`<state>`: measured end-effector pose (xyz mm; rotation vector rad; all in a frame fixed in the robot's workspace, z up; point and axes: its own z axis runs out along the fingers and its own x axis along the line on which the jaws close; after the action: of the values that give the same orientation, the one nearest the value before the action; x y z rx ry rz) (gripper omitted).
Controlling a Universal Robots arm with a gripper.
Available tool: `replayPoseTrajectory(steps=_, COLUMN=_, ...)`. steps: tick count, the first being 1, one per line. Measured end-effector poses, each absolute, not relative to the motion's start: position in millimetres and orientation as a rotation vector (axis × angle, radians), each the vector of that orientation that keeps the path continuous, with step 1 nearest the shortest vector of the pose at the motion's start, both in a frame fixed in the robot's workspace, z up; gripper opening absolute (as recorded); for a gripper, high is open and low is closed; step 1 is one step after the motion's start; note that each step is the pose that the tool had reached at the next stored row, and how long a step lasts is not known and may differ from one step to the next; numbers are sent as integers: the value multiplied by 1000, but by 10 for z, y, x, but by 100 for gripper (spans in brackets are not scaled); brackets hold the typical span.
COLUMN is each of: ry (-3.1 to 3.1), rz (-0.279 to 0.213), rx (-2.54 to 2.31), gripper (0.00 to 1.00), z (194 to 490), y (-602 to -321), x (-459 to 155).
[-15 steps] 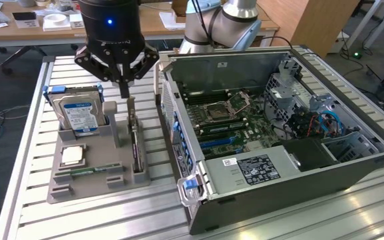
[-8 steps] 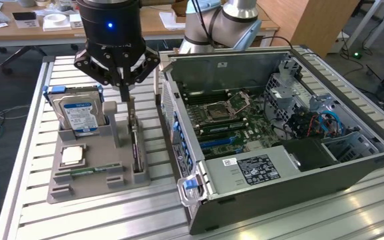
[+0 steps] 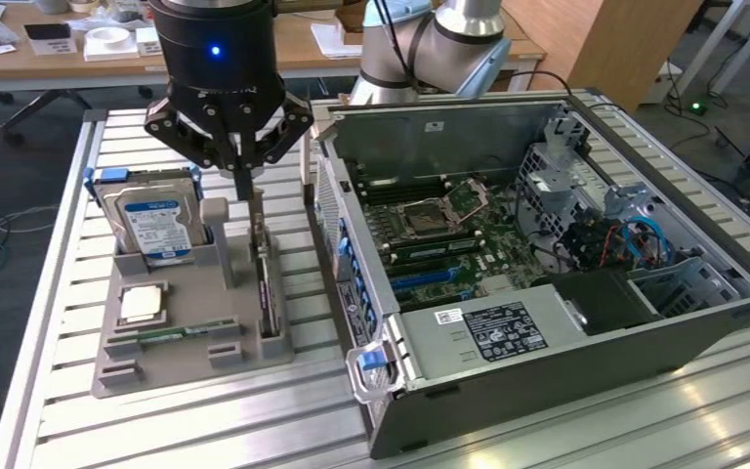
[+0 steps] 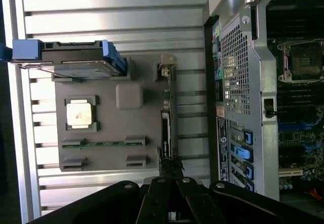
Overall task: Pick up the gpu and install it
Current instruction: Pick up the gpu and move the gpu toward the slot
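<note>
As the arm (image 3: 443, 44) points straight down, gripper (image 3: 242, 184) hangs shut above the gpu (image 3: 267, 283), on edge in the grey tray (image 3: 167, 366) beside the PC case (image 3: 687, 322). Exterior view shows hard drive (image 3: 156, 227) label; wrist view, gpu (image 4: 165, 123) top edge.

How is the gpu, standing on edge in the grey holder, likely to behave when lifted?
The gpu is a thin flat board, so probably stiff and light. If the gripper pinches it near one end, it may tilt when lifted. Standing on its narrow edge, it would likely tip without the holder slot.
</note>
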<state>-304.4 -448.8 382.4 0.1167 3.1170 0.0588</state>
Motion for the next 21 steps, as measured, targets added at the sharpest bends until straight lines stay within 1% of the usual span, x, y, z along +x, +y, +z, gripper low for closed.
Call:
replayPoseTrajectory(steps=9, ry=3117, rz=59, rx=117, gripper=11, z=3823, y=-4488, x=-3044)
replayPoseTrajectory(steps=11, ry=3117, rz=59, rx=117, gripper=23, z=3823, y=-4488, x=-3044)
replayPoseTrajectory(steps=12, ry=3117, rz=59, rx=117, gripper=23, z=3824, y=-4488, x=-3044)
replayPoseTrajectory(steps=14, ry=3117, rz=59, rx=117, gripper=35, z=3823, y=-4488, x=-3044)
replayPoseTrajectory(steps=15, ry=3117, rz=59, rx=117, gripper=35, z=3824, y=-4488, x=-3044)
replayPoseTrajectory(steps=16, ry=3117, rz=59, rx=117, gripper=42, z=3824, y=-4488, x=-3044)
replayPoseTrajectory(steps=21, ry=3117, rz=59, rx=117, gripper=42, z=3810, y=-4489, x=-3044)
